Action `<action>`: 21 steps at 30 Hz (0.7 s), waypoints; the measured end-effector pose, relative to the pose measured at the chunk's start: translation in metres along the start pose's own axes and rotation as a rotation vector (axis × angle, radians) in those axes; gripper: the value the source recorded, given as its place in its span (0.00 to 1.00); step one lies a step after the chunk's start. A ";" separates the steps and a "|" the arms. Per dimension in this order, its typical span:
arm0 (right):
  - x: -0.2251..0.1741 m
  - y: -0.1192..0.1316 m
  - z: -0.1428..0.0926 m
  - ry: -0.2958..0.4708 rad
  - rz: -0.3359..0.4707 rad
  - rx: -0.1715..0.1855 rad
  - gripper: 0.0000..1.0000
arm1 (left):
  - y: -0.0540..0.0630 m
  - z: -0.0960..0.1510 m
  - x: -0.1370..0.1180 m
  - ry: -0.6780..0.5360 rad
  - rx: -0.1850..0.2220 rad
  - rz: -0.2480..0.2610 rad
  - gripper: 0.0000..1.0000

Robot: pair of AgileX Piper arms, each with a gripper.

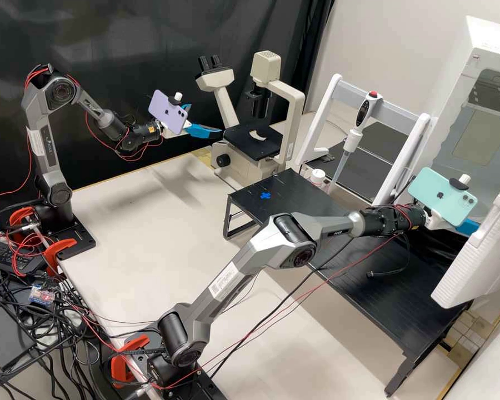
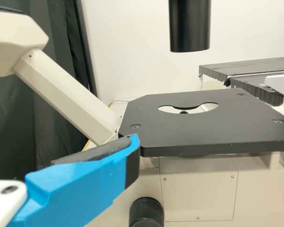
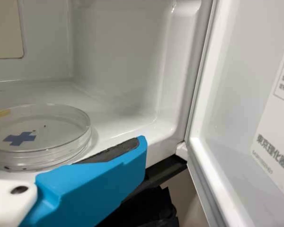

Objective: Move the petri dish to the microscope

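Petri dish (image 3: 42, 130): flat on the floor of the white cabinet (image 3: 118, 61), a blue cross (image 3: 20, 138) showing on it, just beside one finger of the right gripper (image 1: 468, 226); whether they touch, I cannot tell.
Right gripper: fingers spread, reaching into the cabinet past its open door (image 3: 241, 109).
Left gripper (image 1: 205, 119): fingers spread, in front of the microscope (image 1: 294, 103), one fingertip close to a corner of the black stage (image 2: 199, 130).
Stage: level, with a rounded opening in it, beneath a black cylinder (image 2: 190, 23).
Pipette (image 1: 350, 141): at the crossbar of a white frame (image 1: 318, 114), behind the black stand (image 1: 283, 189).
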State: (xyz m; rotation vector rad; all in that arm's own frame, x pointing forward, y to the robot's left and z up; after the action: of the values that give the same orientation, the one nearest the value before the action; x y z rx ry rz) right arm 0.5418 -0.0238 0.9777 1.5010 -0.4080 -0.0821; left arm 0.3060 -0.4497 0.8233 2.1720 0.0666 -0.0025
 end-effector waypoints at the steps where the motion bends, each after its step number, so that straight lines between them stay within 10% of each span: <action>1: 0.002 -0.002 0.001 -0.005 -0.003 0.002 1.00 | 0.000 0.000 0.000 0.000 0.000 0.000 1.00; 12: 0.013 -0.004 0.003 -0.028 -0.014 0.005 1.00 | 0.000 0.000 0.000 0.000 0.000 0.000 1.00; 13: 0.014 -0.004 0.002 -0.026 -0.017 0.019 0.00 | 0.000 0.000 0.000 0.000 0.000 0.000 1.00; 21: 0.017 -0.009 0.002 -0.015 -0.055 0.010 0.00 | 0.000 0.000 0.000 0.000 0.000 0.000 1.00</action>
State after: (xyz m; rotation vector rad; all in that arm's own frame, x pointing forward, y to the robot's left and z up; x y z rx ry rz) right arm 0.5582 -0.0317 0.9724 1.5224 -0.3797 -0.1358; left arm 0.3060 -0.4497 0.8233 2.1720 0.0666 -0.0025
